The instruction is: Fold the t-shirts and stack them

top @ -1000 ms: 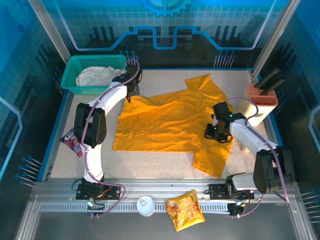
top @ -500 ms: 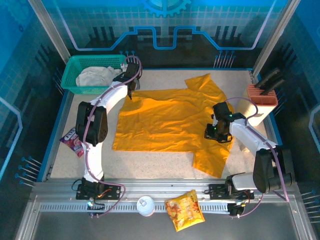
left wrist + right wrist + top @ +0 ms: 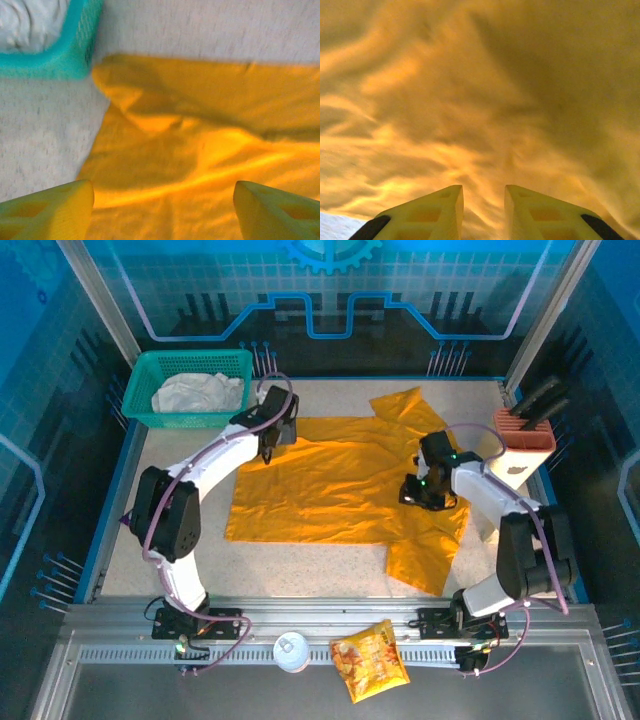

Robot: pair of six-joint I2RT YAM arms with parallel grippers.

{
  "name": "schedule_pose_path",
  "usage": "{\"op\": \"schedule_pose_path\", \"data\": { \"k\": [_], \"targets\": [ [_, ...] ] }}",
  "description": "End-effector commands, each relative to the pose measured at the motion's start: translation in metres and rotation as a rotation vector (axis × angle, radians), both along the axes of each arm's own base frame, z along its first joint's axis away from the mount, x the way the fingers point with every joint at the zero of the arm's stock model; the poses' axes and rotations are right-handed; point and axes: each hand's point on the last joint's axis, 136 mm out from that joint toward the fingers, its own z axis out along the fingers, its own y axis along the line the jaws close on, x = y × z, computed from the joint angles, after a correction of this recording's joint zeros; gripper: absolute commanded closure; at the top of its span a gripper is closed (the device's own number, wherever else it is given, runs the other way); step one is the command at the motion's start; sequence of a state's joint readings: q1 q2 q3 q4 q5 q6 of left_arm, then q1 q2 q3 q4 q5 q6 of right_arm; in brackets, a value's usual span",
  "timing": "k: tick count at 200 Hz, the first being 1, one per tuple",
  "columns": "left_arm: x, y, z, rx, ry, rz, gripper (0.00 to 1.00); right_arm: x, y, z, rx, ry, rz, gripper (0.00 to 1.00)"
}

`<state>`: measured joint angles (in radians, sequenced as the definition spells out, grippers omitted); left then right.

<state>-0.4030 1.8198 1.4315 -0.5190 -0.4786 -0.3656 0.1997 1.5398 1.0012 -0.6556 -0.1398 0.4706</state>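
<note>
The mustard t-shirt (image 3: 330, 480) lies spread across the middle of the table, wrinkled, with one sleeve at the far right and a flap at the near right. My left gripper (image 3: 270, 438) hovers open over its far-left corner; the wrist view shows cloth (image 3: 200, 125) below the wide gap of the gripper (image 3: 164, 192). My right gripper (image 3: 418, 496) sits low on the shirt's right side, its jaws a little apart, with cloth (image 3: 470, 100) showing past the gripper (image 3: 483, 189). The off-white t-shirt (image 3: 195, 392) lies crumpled in the teal basket (image 3: 150, 418).
The basket's corner (image 3: 65, 60) is close to the shirt's far-left corner. An orange holder with dark tools (image 3: 525, 430) stands at the right edge. A purple packet (image 3: 143, 520) lies at the left. A snack packet (image 3: 368, 660) and a white round lid (image 3: 291, 650) rest on the near rail.
My left gripper has opened and let go of the shirt's far-left corner, then shifted right, away from the basket. My right gripper has moved slightly farther and to the left over the shirt.
</note>
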Motion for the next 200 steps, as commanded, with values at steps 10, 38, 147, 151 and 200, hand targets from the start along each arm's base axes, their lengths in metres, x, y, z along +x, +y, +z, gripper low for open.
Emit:
{"op": "schedule_pose_path", "data": {
  "k": [10, 38, 147, 151, 200],
  "targets": [
    [-0.069, 0.015, -0.082, -0.022, 0.295, 0.110, 0.31, 0.063, 0.052, 0.020, 0.202, -0.090, 0.082, 0.71],
    [-0.097, 0.025, -0.116, 0.002, 0.400, 0.173, 0.32, 0.122, 0.092, 0.020, 0.333, -0.102, 0.132, 0.71],
    [-0.203, 0.027, -0.180, -0.060, 0.687, 0.273, 0.36, 0.244, 0.149, -0.062, 0.292, -0.028, 0.037, 0.74],
    [-0.206, 0.027, -0.181, -0.058, 0.693, 0.275, 0.36, 0.246, 0.149, -0.065, 0.283, -0.028, 0.022, 0.74],
    [-0.232, 0.037, -0.182, -0.036, 0.723, 0.312, 0.36, 0.259, 0.135, -0.079, 0.188, -0.035, -0.124, 0.75]
  ]
}}
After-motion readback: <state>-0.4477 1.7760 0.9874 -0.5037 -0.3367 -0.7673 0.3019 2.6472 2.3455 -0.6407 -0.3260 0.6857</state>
